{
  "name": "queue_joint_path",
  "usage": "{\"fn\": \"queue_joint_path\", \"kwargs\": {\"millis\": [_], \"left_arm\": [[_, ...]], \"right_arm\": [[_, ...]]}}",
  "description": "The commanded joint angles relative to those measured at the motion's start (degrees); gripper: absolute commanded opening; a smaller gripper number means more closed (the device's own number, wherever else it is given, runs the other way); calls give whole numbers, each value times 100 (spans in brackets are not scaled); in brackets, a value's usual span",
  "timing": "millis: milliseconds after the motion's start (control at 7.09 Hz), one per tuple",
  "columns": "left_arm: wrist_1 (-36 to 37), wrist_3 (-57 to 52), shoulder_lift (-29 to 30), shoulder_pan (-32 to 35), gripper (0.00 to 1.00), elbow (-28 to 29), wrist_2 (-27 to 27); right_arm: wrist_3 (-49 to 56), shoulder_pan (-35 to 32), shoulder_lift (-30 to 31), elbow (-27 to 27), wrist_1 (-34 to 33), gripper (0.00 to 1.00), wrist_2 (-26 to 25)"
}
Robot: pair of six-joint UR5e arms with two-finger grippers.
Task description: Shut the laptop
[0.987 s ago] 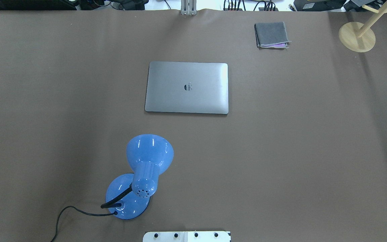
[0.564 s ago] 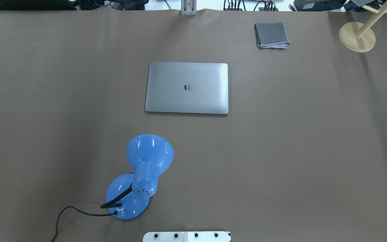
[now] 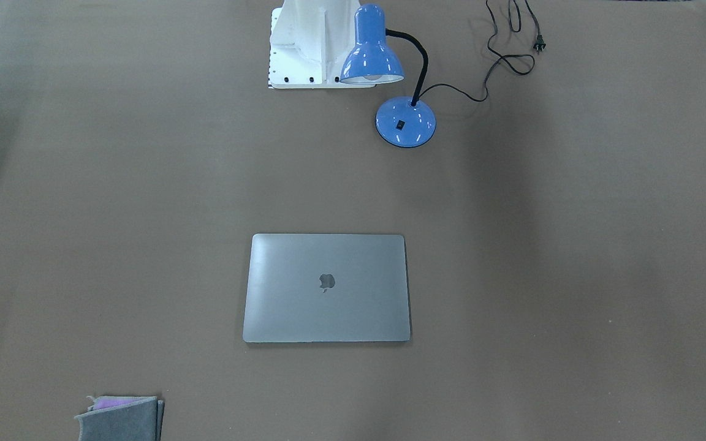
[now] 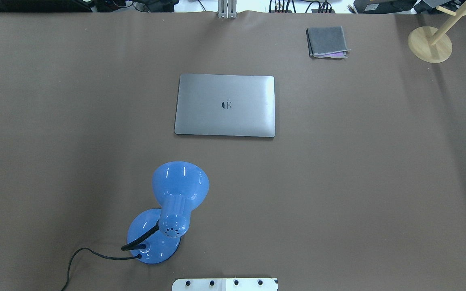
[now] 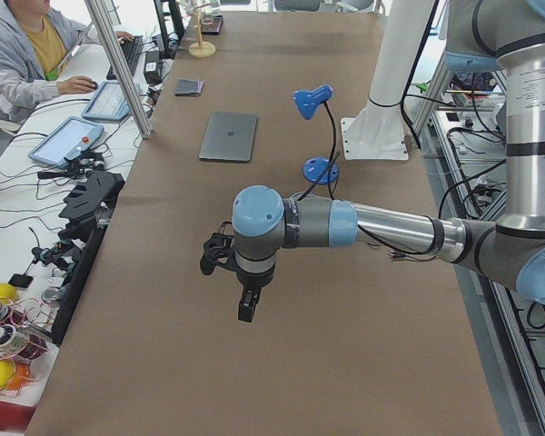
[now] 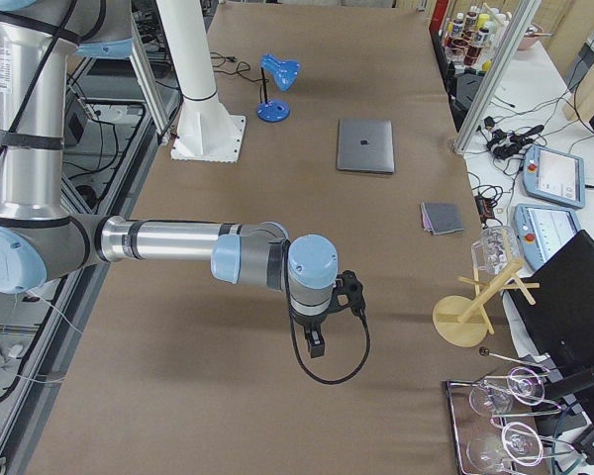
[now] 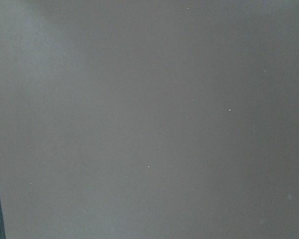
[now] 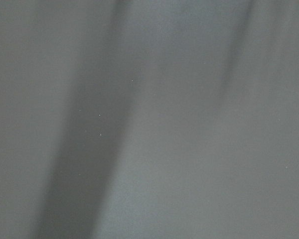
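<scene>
The space-grey laptop [image 4: 225, 105] lies flat on the brown table with its lid down and the dark apple logo facing up; it also shows in the front view [image 3: 326, 288] and in both side views [image 5: 229, 136] [image 6: 365, 145]. My left gripper [image 5: 214, 259] shows only in the exterior left view, hanging over bare table far from the laptop. My right gripper [image 6: 354, 295] shows only in the exterior right view, also over bare table far from the laptop. I cannot tell whether either is open or shut. Both wrist views show only table surface.
A blue desk lamp [image 4: 176, 202] with a black cord stands between the robot base [image 4: 225, 284] and the laptop. A small folded grey cloth [image 4: 327, 41] lies at the far right. A wooden stand [image 4: 430, 43] sits at the far right corner.
</scene>
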State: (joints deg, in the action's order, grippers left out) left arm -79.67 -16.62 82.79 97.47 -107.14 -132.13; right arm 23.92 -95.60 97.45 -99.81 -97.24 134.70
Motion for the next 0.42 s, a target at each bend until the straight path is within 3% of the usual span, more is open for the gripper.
{"fn": "queue_joint_path", "kwargs": {"millis": [0,282], "left_arm": [[-5,1,0,0,98,18,-32],[-57,-8,17,-9,98,9,-32]], "right_arm": [[-10,6,-16,-21,-14,100,3],[-10,6,-7,-30,-14,100,3]]}}
